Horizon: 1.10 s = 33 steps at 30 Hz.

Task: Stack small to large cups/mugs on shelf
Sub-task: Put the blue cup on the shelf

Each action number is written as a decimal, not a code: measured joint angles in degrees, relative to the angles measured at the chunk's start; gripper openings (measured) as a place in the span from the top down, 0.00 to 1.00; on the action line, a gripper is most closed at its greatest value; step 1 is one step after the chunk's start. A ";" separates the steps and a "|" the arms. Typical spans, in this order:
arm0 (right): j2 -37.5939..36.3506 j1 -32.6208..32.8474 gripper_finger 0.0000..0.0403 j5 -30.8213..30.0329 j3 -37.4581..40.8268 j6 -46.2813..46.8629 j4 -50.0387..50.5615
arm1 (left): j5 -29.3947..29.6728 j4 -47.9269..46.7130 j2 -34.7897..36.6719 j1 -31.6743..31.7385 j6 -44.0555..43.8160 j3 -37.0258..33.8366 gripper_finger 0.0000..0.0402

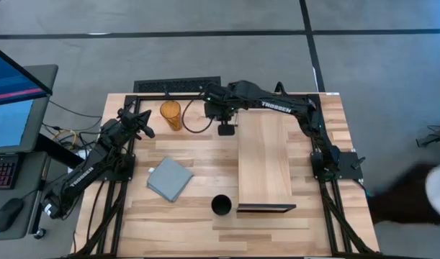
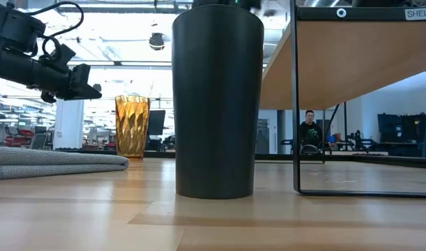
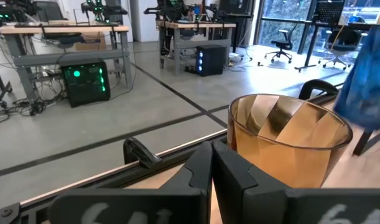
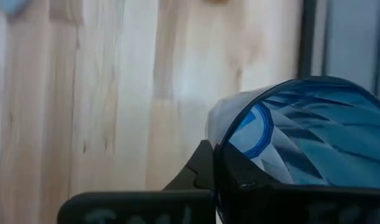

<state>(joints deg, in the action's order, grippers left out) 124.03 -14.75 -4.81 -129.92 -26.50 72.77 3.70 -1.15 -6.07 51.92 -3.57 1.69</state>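
The amber tumbler (image 1: 171, 115) stands upright on the table at the far left, and it is large in the left wrist view (image 3: 288, 144). My left gripper (image 1: 145, 131) is shut and hovers just left of it without touching. The black cup (image 1: 222, 206) stands on its base near the front edge, large in the low view (image 2: 217, 104). My right gripper (image 1: 225, 129) is over the table by the shelf's far left corner, shut on the blue cup (image 4: 301, 134). The shelf (image 1: 265, 162) is the light-wood board at the right. My right gripper holds the blue cup at its rim (image 4: 255, 130). The cup is lifted clear of the table and lies tilted across the fingers. The cup itself hides how the two fingers sit on its wall.
A folded grey-blue cloth (image 1: 169, 178) lies on the table between the tumbler and the black cup. The shelf's dark end bracket (image 1: 266, 208) stands right of the black cup. A person stands in the room beyond the table (image 2: 310, 129).
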 joint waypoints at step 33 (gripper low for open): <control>-17.66 28.59 0.97 0.04 -3.39 52.25 17.23 | -0.04 0.02 0.04 0.02 0.66 0.00 1.00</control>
<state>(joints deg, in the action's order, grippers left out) 106.37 13.84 -4.78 -133.31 25.75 90.00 3.66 -1.13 -6.02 51.94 -2.91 1.69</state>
